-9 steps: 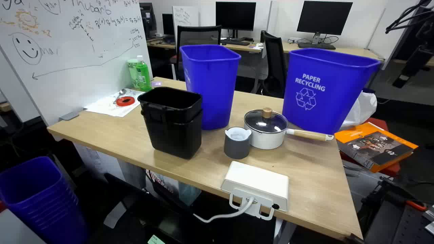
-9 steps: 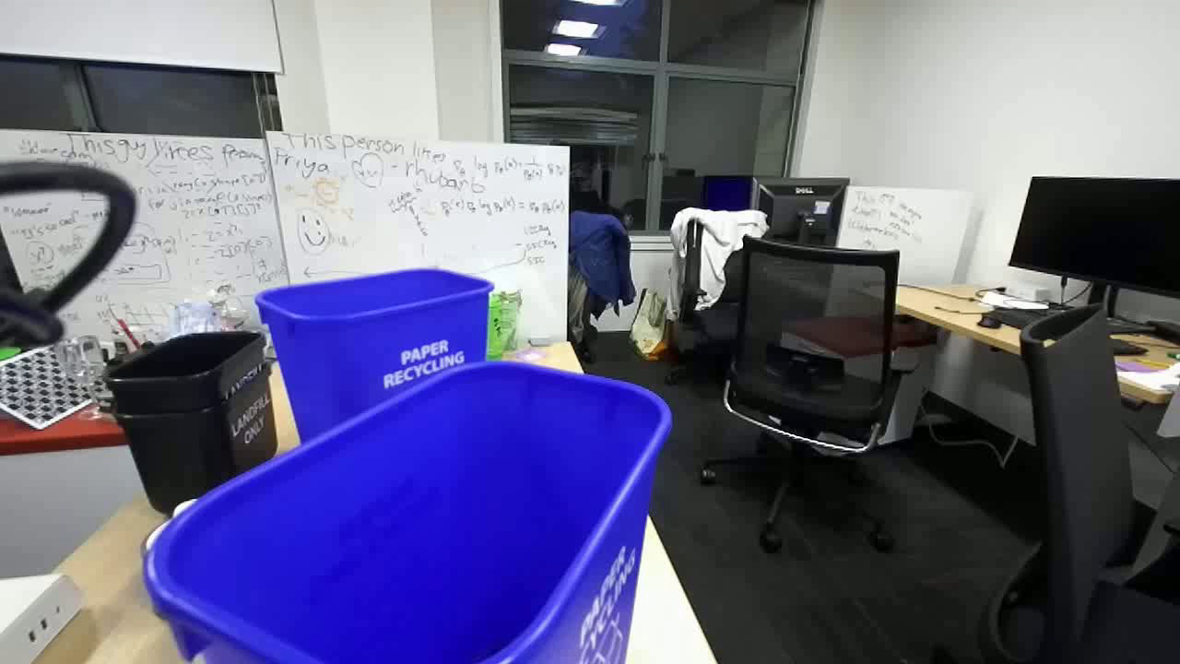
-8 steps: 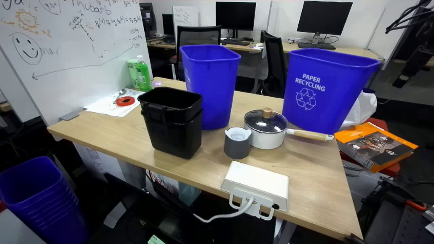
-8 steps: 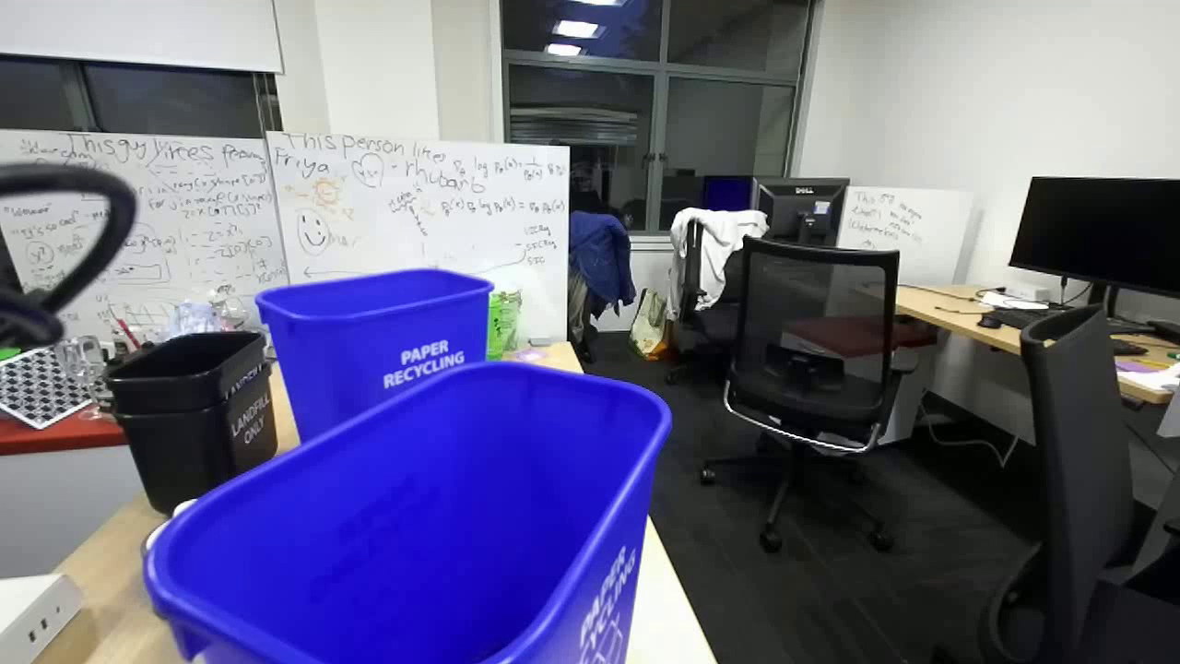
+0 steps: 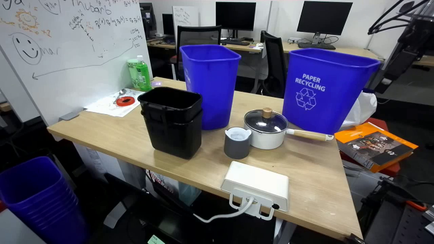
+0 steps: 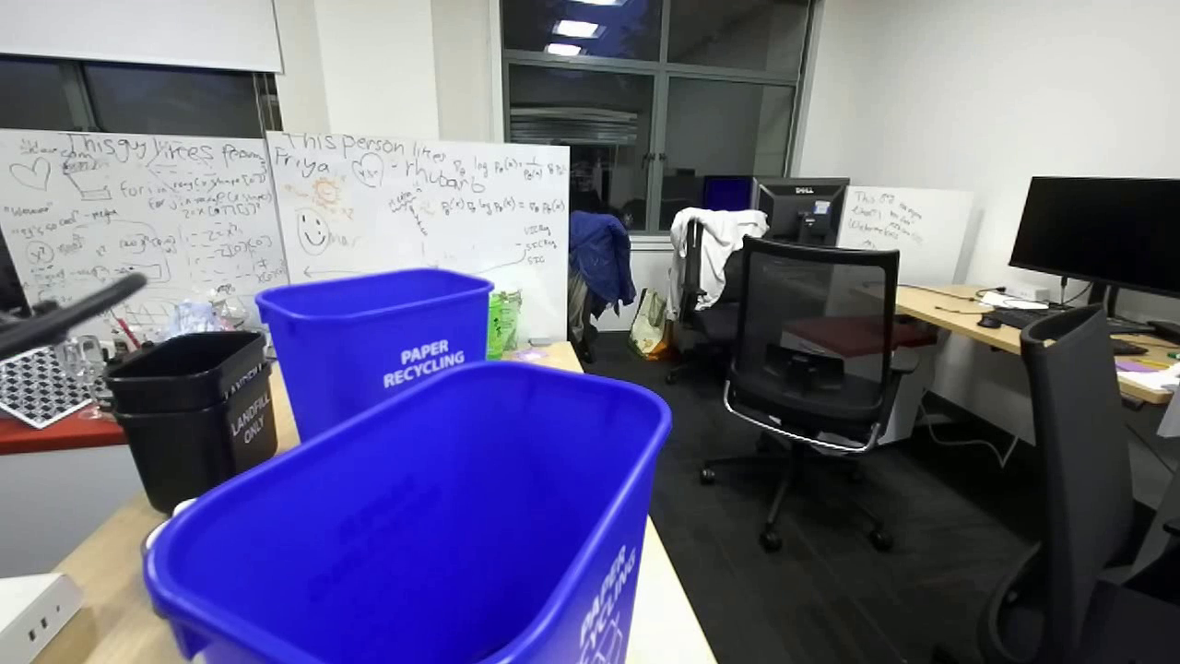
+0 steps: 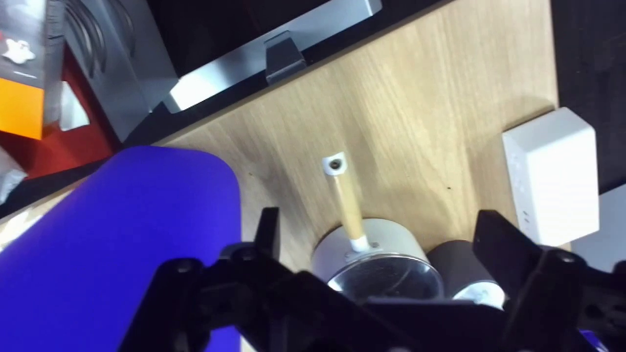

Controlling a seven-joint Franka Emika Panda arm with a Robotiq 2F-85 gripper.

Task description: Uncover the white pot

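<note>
bright glints on glass lid (image 5: 265,122), soft shadows across table (image 5: 305,176)

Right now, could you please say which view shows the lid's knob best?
An exterior view: the knob shows whole, unblocked. In the wrist view it isn't discernible; in an exterior view, a foreground blue bin hides it.

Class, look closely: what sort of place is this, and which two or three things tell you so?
Most likely a shared office or research workspace: a whiteboard covered in handwritten formulas, a mesh-backed chair on casters, and a desktop monitor with a keyboard point that way.
</note>
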